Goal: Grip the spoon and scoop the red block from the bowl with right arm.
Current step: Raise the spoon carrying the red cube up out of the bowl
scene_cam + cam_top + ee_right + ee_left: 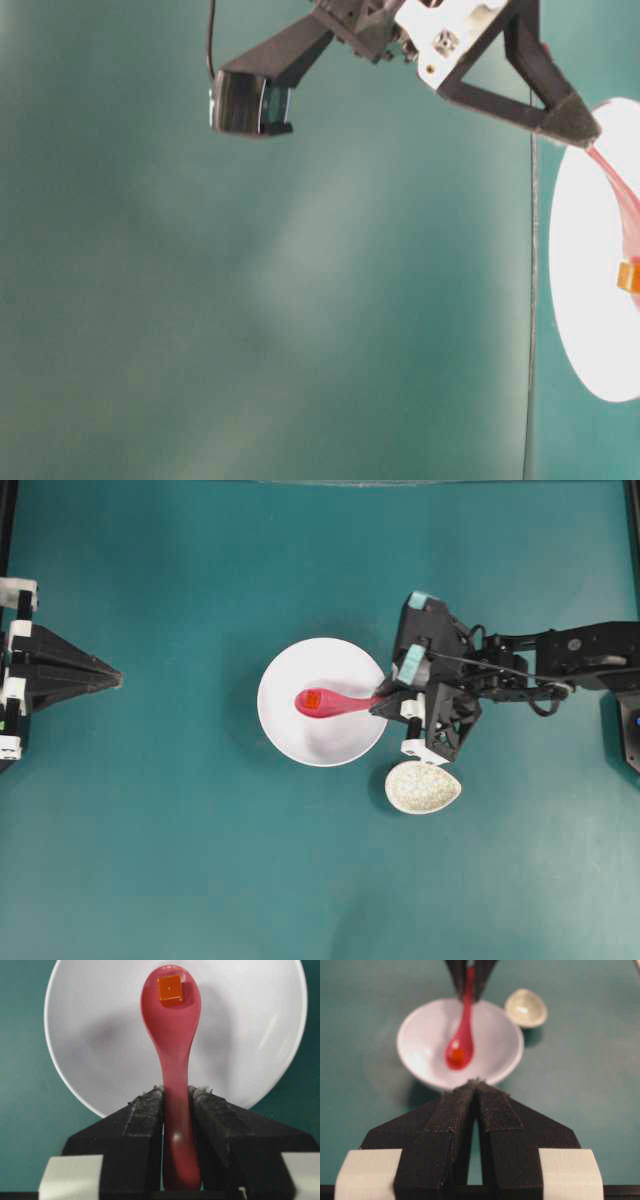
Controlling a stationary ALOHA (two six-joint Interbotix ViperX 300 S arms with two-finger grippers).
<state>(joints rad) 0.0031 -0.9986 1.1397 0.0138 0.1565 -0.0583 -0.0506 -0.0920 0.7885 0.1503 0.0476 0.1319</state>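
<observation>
The white bowl sits mid-table. My right gripper is shut on the handle of the pink-red spoon, at the bowl's right rim. The spoon's scoop is over the bowl's inside and the red block lies in the scoop. The right wrist view shows the spoon clamped between the jaws with the block near the scoop's tip, over the bowl. My left gripper is shut and empty at the far left, pointing at the bowl.
A speckled beige teardrop spoon rest lies just below-right of the bowl, under my right gripper's wrist; it also shows in the left wrist view. The teal table surface surrounds everything.
</observation>
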